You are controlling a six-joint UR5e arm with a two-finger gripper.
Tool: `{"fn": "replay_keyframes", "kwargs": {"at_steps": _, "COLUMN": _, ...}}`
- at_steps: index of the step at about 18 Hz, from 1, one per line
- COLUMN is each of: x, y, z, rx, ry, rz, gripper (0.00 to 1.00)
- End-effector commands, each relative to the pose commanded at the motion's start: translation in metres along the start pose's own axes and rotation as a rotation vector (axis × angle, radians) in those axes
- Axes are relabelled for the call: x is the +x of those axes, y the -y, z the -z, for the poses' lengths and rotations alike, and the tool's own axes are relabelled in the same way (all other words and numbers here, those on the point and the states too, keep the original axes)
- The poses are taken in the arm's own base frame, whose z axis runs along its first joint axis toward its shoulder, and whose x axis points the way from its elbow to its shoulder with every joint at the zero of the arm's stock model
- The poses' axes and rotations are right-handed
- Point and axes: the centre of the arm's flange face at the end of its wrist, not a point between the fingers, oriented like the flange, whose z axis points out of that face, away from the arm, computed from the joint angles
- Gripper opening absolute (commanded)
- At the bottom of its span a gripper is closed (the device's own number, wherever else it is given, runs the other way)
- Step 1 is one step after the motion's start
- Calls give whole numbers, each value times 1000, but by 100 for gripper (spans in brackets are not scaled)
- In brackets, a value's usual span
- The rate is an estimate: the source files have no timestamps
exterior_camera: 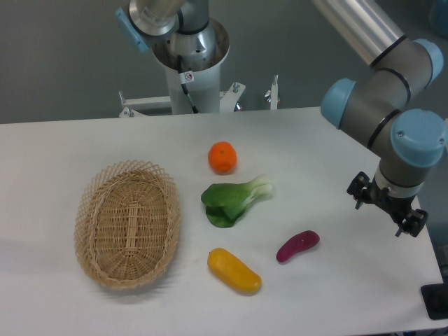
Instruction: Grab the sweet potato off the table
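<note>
Magenta-purple and glossy, the sweet potato (297,246) lies on its side on the white table (56,147), toward the front right, untouched and with bare tabletop all round it. The gripper (386,204) hangs to its right and a little farther back, well apart from it, under the arm's grey and blue wrist; from this angle I cannot tell whether its fingers stand apart or together, since only dark hardware shows below the wrist. By my reading the task is at its very start: the approach has not closed in, and nothing is held. The next move, as I judge it, calls for carrying the gripper leftward and forward until it sits above the sweet potato, turning it so the fingers straddle the narrow width rather than the length, then descending to close on the middle. A yellow-orange vegetable (234,271) lies just to the left of the target, near enough to warrant care. Farther back are a leafy green bok choy (231,199) and a round orange fruit (222,157), and a wicker basket (127,222) sits at the left. Behind the table, the arm's pale base column (190,63) stands before a plain grey wall.
</note>
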Motion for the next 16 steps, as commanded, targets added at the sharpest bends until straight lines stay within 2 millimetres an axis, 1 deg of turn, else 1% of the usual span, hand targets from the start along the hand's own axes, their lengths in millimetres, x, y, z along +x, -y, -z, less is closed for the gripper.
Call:
{"fn": "replay_keyframes", "kwargs": {"at_steps": 13, "x": 0, "y": -2, "z": 2, "rx": 12, "ry": -1, "rz": 12, "gripper": 100}}
{"fn": "replay_keyframes", "kwargs": {"at_steps": 16, "x": 6, "y": -3, "z": 3, "rx": 11, "ry": -13, "rz": 13, "gripper": 100}}
